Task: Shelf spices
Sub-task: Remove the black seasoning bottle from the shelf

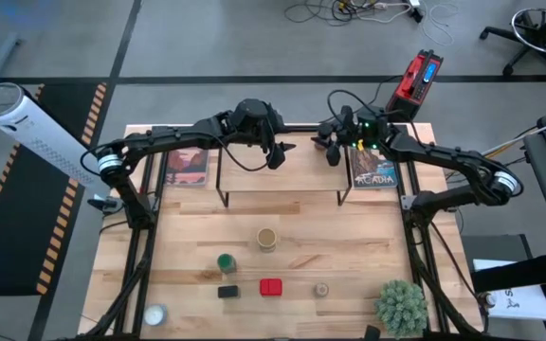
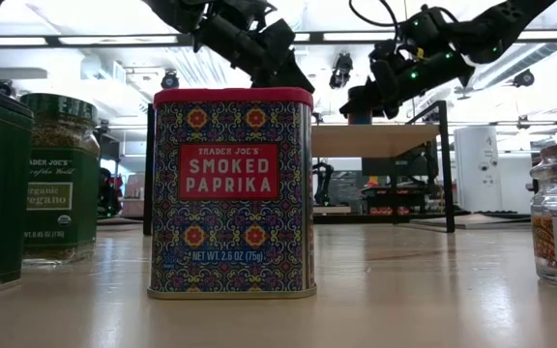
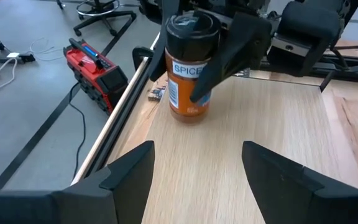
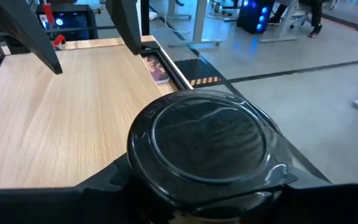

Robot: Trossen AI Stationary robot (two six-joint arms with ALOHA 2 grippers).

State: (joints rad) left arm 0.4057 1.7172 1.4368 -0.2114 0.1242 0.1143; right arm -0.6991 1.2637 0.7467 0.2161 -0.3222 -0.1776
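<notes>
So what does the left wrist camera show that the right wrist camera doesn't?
Only the left wrist view shows the bottle's orange side and white label, standing on the shelf with the right pincer around it, plus a red box on the floor. Only the right wrist view shows the cap from directly above. Both show the same bottle, the light-wood shelf and the opposite arm.
</notes>
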